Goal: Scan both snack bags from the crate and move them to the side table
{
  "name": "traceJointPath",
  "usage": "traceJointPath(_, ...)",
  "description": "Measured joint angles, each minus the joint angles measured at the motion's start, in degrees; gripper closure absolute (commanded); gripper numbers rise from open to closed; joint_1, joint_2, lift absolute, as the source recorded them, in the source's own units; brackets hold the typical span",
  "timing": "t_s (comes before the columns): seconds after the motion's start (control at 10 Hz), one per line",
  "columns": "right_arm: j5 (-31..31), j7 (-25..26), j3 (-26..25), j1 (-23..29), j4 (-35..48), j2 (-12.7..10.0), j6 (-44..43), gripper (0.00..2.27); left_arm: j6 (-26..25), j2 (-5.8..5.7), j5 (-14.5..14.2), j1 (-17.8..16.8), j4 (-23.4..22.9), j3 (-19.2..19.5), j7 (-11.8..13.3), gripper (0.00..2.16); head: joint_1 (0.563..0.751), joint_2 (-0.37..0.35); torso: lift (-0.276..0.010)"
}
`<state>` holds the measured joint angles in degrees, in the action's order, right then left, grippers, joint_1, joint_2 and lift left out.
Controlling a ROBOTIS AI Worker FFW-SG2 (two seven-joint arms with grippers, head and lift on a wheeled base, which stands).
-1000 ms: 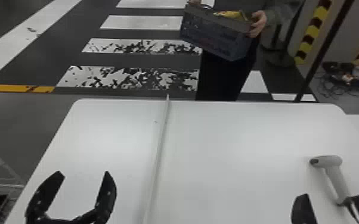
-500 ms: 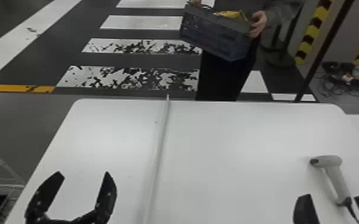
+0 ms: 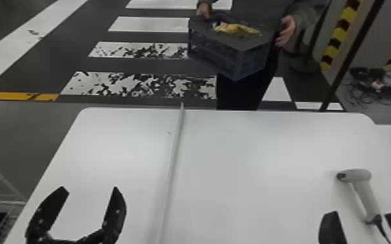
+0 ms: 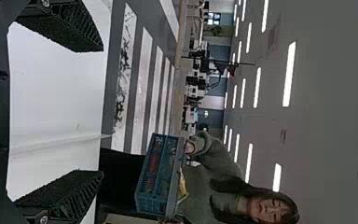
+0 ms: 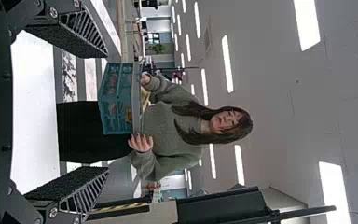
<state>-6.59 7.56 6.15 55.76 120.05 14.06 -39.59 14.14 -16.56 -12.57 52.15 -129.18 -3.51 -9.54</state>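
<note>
Near left, the left gripper has its fingers wide apart; near right, the right gripper's are also wide; just beyond, the scanner lies on the worktop; past its far edge, a person holds the crate, a yellow snack bag inside.

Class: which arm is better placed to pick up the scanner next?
Right, I'd judge: the scanner lies close to the open right gripper, whereas the left gripper is across the pale strip.
</note>
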Motion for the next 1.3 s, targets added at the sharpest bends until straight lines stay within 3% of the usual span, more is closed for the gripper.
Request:
traceJointPath(0.5,0.00,0.00,0.00,0.03,-0.02,-0.02,0.03,0.14,1.45,0.01,0.24,0.05,0.63,0.00,-0.01,0.08,0.695,0.029,-0.095)
traceJointPath(1.1,0.01,0.00,0.17,0.12,-0.73,0.00,-1.52,0.14,3.18,0.11,0.78,0.58,1.22,0.97,-1.96,0.08,0.695,0.053,-0.095)
traceJointPath(1.3,0.03,-0.04,0.18,0.28,-0.89,0.00,-2.29,0.14,4.76,0.61,-1.78,0.58,1.91,3.38,-1.77,0.09,0.695,0.102,-0.095)
